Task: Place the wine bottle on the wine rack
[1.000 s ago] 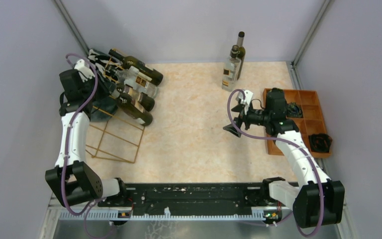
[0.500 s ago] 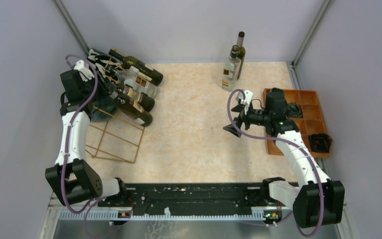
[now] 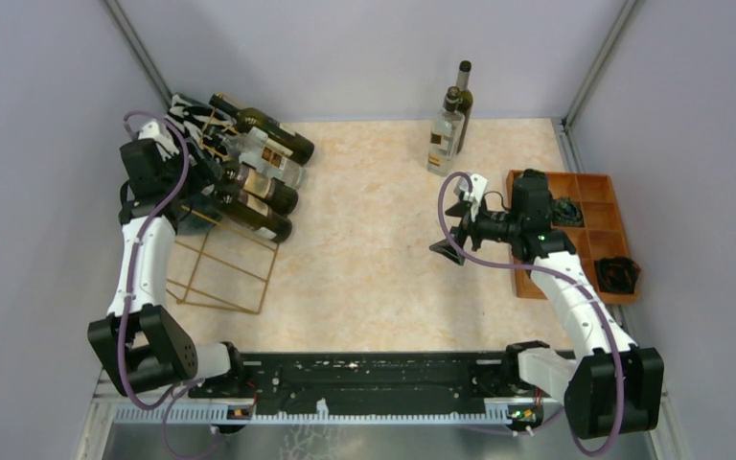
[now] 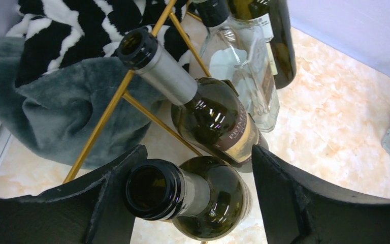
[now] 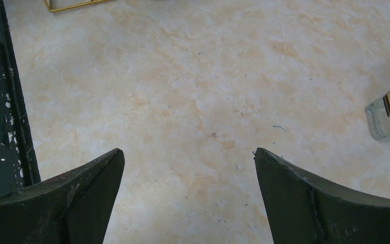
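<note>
- Four bottles lying in the gold wire wine rack [image 3: 220, 273], left on the bench [image 3: 383, 278]; wine bottle [image 4: 208, 201] nearest.
- Two upright bottles [image 3: 444, 139] at the back.
- "PEN…" legible on one label [image 4: 239, 133].
- Left pincer [image 4: 197, 157] spread, straddling the wine bottle's neck.
- Right pincer [image 5: 188, 155] spread wide above the bench.

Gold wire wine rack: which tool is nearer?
Left. The left tool straddles the neck of a dark green glass bottle on the gold wire wine rack; the right tool hangs far to its right.
</note>
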Controlling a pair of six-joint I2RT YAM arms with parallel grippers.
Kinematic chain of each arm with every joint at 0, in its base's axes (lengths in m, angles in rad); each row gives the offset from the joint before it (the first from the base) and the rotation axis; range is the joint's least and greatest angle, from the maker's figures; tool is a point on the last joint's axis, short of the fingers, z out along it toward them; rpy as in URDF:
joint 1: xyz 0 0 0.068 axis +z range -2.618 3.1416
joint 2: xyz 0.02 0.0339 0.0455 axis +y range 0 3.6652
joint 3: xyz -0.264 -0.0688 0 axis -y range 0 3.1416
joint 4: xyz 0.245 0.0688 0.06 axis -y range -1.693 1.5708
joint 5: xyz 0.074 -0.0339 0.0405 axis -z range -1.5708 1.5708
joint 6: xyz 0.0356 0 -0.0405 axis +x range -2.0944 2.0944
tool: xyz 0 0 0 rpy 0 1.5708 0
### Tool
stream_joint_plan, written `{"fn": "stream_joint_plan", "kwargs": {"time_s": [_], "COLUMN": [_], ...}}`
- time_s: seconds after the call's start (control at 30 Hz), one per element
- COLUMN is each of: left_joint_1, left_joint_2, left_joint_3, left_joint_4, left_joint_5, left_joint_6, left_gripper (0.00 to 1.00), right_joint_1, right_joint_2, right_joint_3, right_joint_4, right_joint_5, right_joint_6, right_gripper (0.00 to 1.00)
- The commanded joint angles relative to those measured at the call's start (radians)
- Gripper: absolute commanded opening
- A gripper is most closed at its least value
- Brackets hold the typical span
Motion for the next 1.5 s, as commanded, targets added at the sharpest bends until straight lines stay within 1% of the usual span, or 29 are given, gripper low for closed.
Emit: {"fn": "stream_joint_plan", "kwargs": {"time_s": [0.0,0.1,0.17,0.27,0.43,0.6,0.7,0.8,0.9,1.0,1.07,1.13,1.23,1.3,1.37,1.43,1.47], "left_joint_1": [0.005,0.006,0.005,0.004,0.005,0.004,0.003,0.004,0.003,0.002,0.003,0.002,0.003,0.003,0.003,-0.001,-0.023], "left_joint_2": [-0.007,-0.007,-0.007,-0.007,-0.011,-0.007,-0.006,-0.008,-0.034,-0.101,-0.162,-0.237,-0.353,-0.409,-0.434,-0.413,-0.397], "left_joint_3": [-0.013,-0.010,-0.008,-0.004,0.005,0.030,0.056,0.091,0.111,0.089,0.051,-0.008,-0.131,-0.208,-0.285,-0.365,-0.390], "left_joint_4": [0.046,0.043,0.039,0.032,0.019,-0.052,-0.106,-0.169,-0.204,-0.193,-0.144,-0.071,0.060,0.164,0.301,0.491,0.566], "left_joint_5": [-0.065,-0.117,-0.142,-0.170,-0.268,-0.479,-0.556,-0.597,-0.571,-0.478,-0.381,-0.255,0.037,0.252,0.491,0.728,0.792], "left_joint_6": [0.004,-0.008,-0.009,-0.016,-0.040,-0.139,-0.185,-0.222,-0.234,-0.234,-0.214,-0.185,-0.146,-0.161,-0.239,-0.385,-0.447], "left_gripper": [0.83,0.89,0.98,0.99,0.99,0.99,0.99,0.99,0.99,0.99,0.99,0.99,0.99,0.99,0.99,0.99,0.99], "right_joint_1": [-0.003,-0.003,-0.003,-0.003,-0.003,-0.004,-0.003,-0.003,-0.003,-0.003,-0.004,-0.004,-0.004,-0.007,-0.018,-0.040,-0.053], "right_joint_2": [-0.008,-0.006,-0.007,-0.006,-0.004,-0.002,0.000,0.002,0.003,0.006,0.009,0.015,0.022,0.024,0.028,0.031,0.033], "right_joint_3": [0.008,0.008,0.008,0.008,0.007,0.007,0.007,0.007,0.007,0.008,0.010,0.010,0.013,0.013,0.013,0.011,0.010], "right_joint_4": [0.030,0.029,0.028,0.029,0.029,0.029,0.028,0.027,0.025,0.021,0.018,0.016,0.013,0.013,0.020,0.040,0.051], "right_joint_5": [-0.028,-0.029,-0.031,-0.032,-0.031,-0.031,-0.031,-0.029,-0.025,-0.017,-0.009,-0.004,-0.002,-0.001,-0.003,-0.016,-0.025], "right_joint_6": [-0.009,-0.012,-0.011,-0.011,-0.013,-0.014,-0.015,-0.016,-0.020,-0.026,-0.031,-0.033,-0.038,-0.039,-0.031,-0.001,0.017], "right_gripper": [0.98,0.98,0.98,0.98,0.98,0.98,0.98,0.98,0.98,0.98,0.98,0.98,0.98,0.98,0.99,0.99,0.99]}}
